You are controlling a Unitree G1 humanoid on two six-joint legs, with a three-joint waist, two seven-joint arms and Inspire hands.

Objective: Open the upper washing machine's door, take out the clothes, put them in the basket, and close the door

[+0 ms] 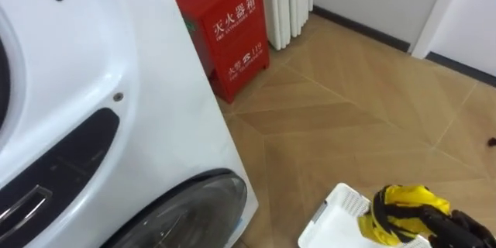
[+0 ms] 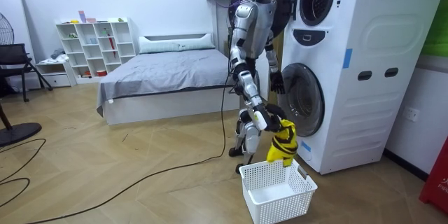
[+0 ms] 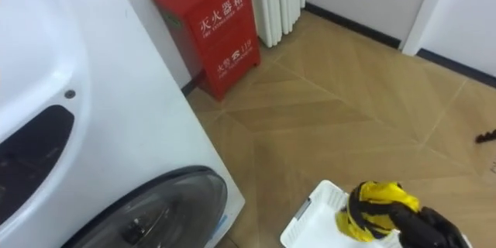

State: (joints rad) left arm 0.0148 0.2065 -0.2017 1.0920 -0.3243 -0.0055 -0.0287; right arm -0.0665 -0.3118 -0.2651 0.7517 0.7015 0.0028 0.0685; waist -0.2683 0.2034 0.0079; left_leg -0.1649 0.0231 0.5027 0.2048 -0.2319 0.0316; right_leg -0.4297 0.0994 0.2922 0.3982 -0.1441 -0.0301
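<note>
A yellow garment [image 1: 403, 209] is bunched in my right hand [image 1: 459, 229], whose dark fingers curl round it at the lower right. It hangs just above the rim of a white slatted laundry basket [image 1: 335, 215] on the floor. In the room view the garment [image 2: 283, 143] dangles over the basket [image 2: 276, 197], which stands in front of the white stacked washing machine [image 2: 350, 63]. The lower machine's round dark door [image 1: 186, 209] is at my left. My left hand [image 2: 278, 82] hangs beside that door [image 2: 302, 98].
A red cabinet [image 1: 229, 23] stands against the wall beyond the machine, with a white ribbed radiator [image 1: 288, 0] next to it. In the room view a bed [image 2: 161, 70] and a white shelf [image 2: 94, 45] lie behind me. Wooden floor spreads to the right.
</note>
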